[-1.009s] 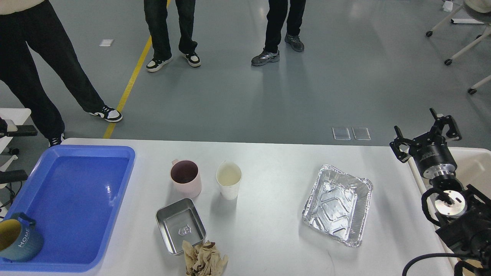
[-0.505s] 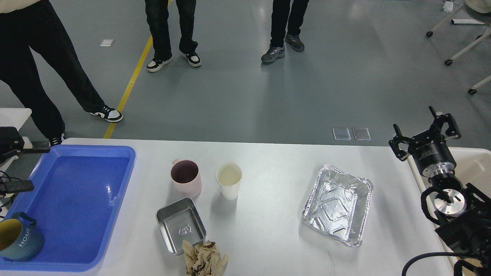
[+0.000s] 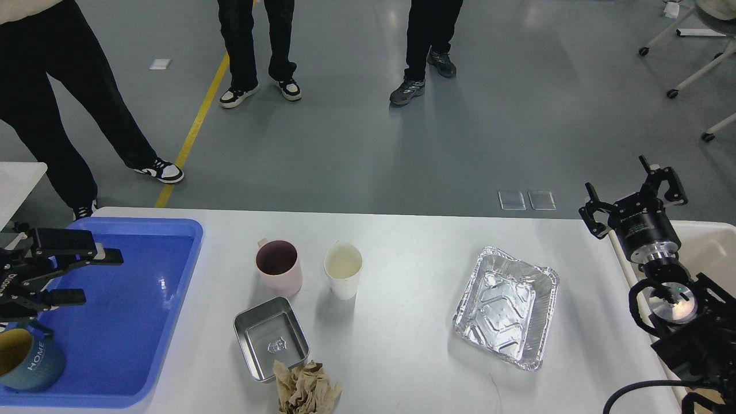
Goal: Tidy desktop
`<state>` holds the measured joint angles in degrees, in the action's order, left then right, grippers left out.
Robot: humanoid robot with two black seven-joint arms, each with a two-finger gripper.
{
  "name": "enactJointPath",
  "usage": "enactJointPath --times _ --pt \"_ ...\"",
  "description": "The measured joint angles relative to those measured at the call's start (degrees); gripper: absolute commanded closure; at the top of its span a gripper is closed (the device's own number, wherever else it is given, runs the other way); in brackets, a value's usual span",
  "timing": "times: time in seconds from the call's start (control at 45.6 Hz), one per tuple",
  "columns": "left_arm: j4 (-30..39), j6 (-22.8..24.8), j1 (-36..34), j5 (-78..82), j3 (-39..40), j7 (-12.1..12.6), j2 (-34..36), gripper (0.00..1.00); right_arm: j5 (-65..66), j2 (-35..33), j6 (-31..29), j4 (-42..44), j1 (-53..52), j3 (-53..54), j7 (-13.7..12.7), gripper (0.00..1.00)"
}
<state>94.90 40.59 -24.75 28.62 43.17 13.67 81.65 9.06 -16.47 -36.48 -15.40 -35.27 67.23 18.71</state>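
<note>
The white desktop [image 3: 402, 241] holds a pink mug [image 3: 279, 267], a white paper cup [image 3: 343, 269], a small steel tin [image 3: 271, 338], a crumpled brown paper [image 3: 306, 389] and a foil tray [image 3: 506, 307]. A blue tray [image 3: 126, 305] at the left holds a blue "HOME" mug [image 3: 26, 356]. My left gripper [image 3: 95, 276] is open and empty above the blue tray's left part. My right gripper [image 3: 632, 198] is open and empty, raised past the desktop's right edge.
A beige bin [image 3: 710, 253] stands off the right end of the desktop under my right arm. Three people stand on the grey floor beyond the far edge. Wheeled chair legs are at the far right.
My left gripper has come in from the left edge over the blue tray. My right gripper has shifted slightly up. One person has moved a foot.
</note>
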Motion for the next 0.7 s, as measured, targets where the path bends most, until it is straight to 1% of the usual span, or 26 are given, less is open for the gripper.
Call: enactJointPath --times 0.11,0.241,0.351,0.439,0.592,0.702 --pt "0.18 -1.63 -1.45 1.43 0.00 3.16 -2.58 0.06 0.00 0.12 -0.04 -0.07 0.02 0.00 -0.01 0.00" --pt "0.10 -4.67 -3.67 4.57 -0.34 6.81 -5.57 0.07 0.00 0.29 -0.06 -0.51 0.01 0.00 -0.01 0.00" --pt "-0.24 -7.63 -4.97 9.42 -0.71 9.95 -10.41 0.07 -0.01 0.37 -0.06 -1.17 0.10 0.00 -0.01 0.00" --pt "-1.52 -10.31 -5.71 13.71 -0.86 12.69 -15.46 0.08 0.00 0.37 -0.06 -1.42 0.18 0.00 -0.01 0.00" --pt "-5.05 -12.92 -8.02 20.37 -1.42 16.70 -26.47 0.08 0.00 0.02 -0.02 -2.06 0.26 0.03 -0.01 0.00" --pt "-9.12 -14.25 -10.61 24.88 -3.32 18.49 -34.97 0.08 -0.01 -0.04 -0.02 -2.22 0.36 0.07 0.00 0.00"
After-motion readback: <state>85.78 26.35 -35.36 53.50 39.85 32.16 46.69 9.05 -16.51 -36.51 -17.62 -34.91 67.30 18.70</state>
